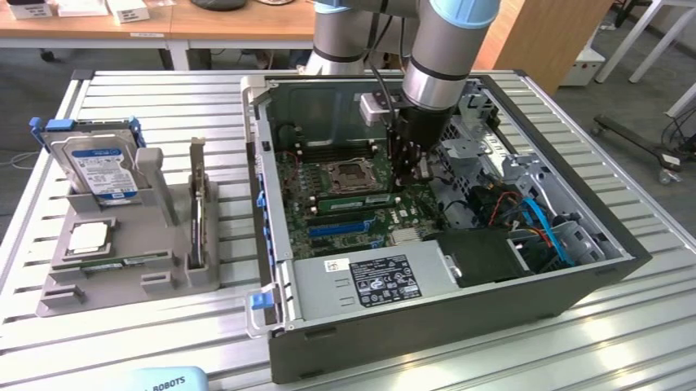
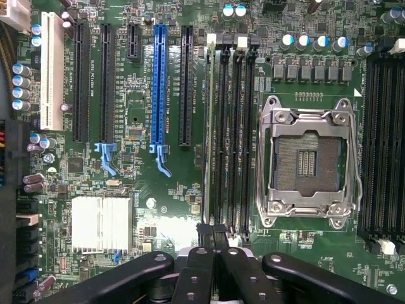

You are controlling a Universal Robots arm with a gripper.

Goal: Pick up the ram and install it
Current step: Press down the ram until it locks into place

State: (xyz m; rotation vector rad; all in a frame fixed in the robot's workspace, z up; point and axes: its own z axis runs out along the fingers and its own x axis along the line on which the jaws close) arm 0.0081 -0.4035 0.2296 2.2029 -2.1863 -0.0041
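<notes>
The ram (image 1: 359, 198) is a thin green stick standing on edge in a memory slot beside the empty processor socket (image 1: 350, 173), inside the open computer case (image 1: 435, 326). In the wrist view the ram (image 2: 207, 126) shows edge-on as a pale strip in the slot nearest the expansion slots. My gripper (image 1: 411, 179) hangs inside the case just above the motherboard, at the end of the memory slots. Its black fingertips (image 2: 204, 233) are pressed together with nothing visible between them. I cannot tell whether they touch the ram.
On the exterior view's left a grey fixture (image 1: 65, 297) holds a blue-framed hard drive (image 1: 100, 167), a square silver processor chip (image 1: 87, 236), an upright dark expansion card (image 1: 197, 208) and a thin green strip (image 1: 120, 262). Drive cages and cables (image 1: 533, 220) crowd the case's right side.
</notes>
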